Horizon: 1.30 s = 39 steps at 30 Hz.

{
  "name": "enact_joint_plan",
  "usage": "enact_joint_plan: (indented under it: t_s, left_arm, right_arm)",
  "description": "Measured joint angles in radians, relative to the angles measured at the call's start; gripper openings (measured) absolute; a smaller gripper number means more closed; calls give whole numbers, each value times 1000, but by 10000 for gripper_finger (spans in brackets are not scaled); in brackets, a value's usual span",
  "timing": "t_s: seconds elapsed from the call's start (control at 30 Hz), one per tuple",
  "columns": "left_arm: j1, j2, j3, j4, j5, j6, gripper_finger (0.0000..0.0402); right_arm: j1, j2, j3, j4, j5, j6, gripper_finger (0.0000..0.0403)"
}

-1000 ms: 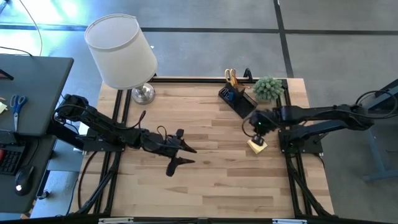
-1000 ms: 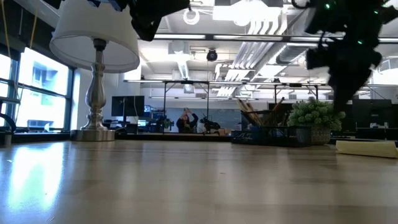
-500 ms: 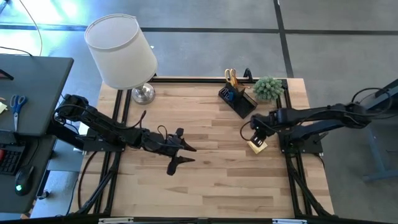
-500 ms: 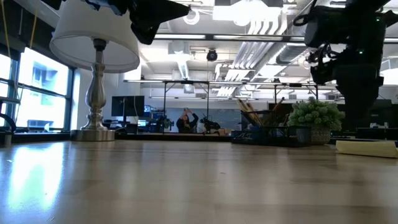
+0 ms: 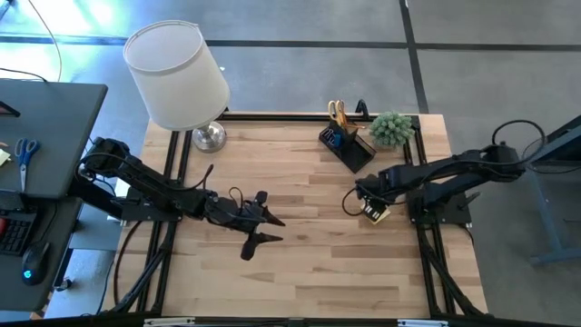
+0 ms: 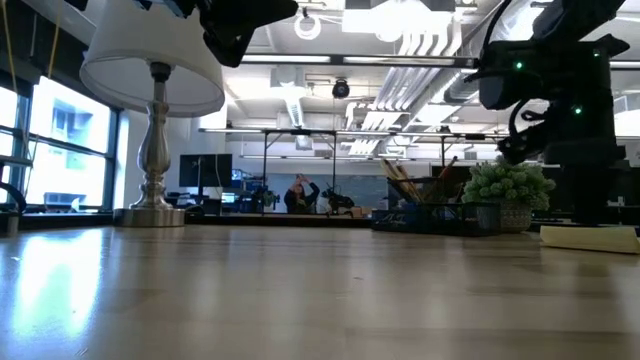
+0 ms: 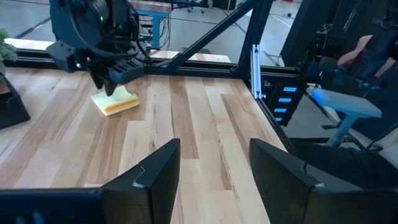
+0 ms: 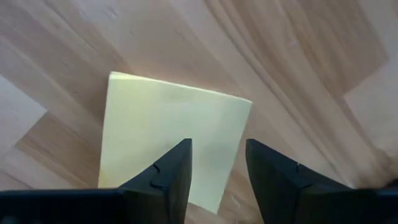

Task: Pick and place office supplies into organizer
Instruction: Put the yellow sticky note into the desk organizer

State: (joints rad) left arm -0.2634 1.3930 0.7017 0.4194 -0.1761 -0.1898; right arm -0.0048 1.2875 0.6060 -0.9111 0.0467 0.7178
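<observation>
A yellow sticky-note pad [image 5: 374, 213] lies flat on the wooden table near its right edge, also seen in the right wrist view [image 8: 168, 137]. My right gripper [image 8: 217, 168] is open and points straight down over it. The black organizer [image 5: 349, 147] stands behind it at the far right, with yellow-handled scissors [image 5: 337, 113] and pencils upright in it. My left gripper [image 5: 266, 232] hovers open above the middle of the table with nothing between its fingers. My right gripper comes at the pad's top face [image 8: 205, 124] from above with its fingers [image 8: 171, 171] apart. One finger is over the pad and the other near its edge. I cannot tell whether the fingertips touch it. The pad lies flat on the table.
A small green plant [image 5: 392, 127] stands right of the organizer at the far right corner. A white-shaded lamp [image 5: 177, 77] stands at the far left corner. A grey side desk [image 5: 41, 136] with blue scissors lies beyond the table's left edge. Bare wood spans the middle and near side.
My right gripper has come down toward the yellow pad, shifting a little toward the table's near edge, and its wrist has rolled. The pad has stayed where it was.
</observation>
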Motion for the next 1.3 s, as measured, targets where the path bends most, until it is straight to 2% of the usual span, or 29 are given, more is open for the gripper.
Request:
enact_joint_plan:
  t_s: [0.17, 0.53, 0.73, 0.93, 1.03, 1.3]
  left_arm:
    - [0, 0, 0, -1, 0, 1, 179]
    - [0, 0, 0, -3, 0, 1, 179]
    - [0, 0, 0, -3, 0, 1, 179]
    - [0, 0, 0, -3, 0, 1, 179]
    - [1, 0, 0, -3, 0, 1, 179]
    - [1, 0, 0, -3, -19, 2, 179]
  right_arm:
    - [0, 39, 0, 56, -17, -41, 138]
    - [2, 54, 0, 331, -160, -68, 138]
    - [13, 54, 0, 324, -170, -71, 138]
    - [102, 54, 0, 311, -174, -71, 138]
    - [162, 54, 0, 315, -149, -67, 138]
    - [272, 54, 0, 317, 36, -64, 138]
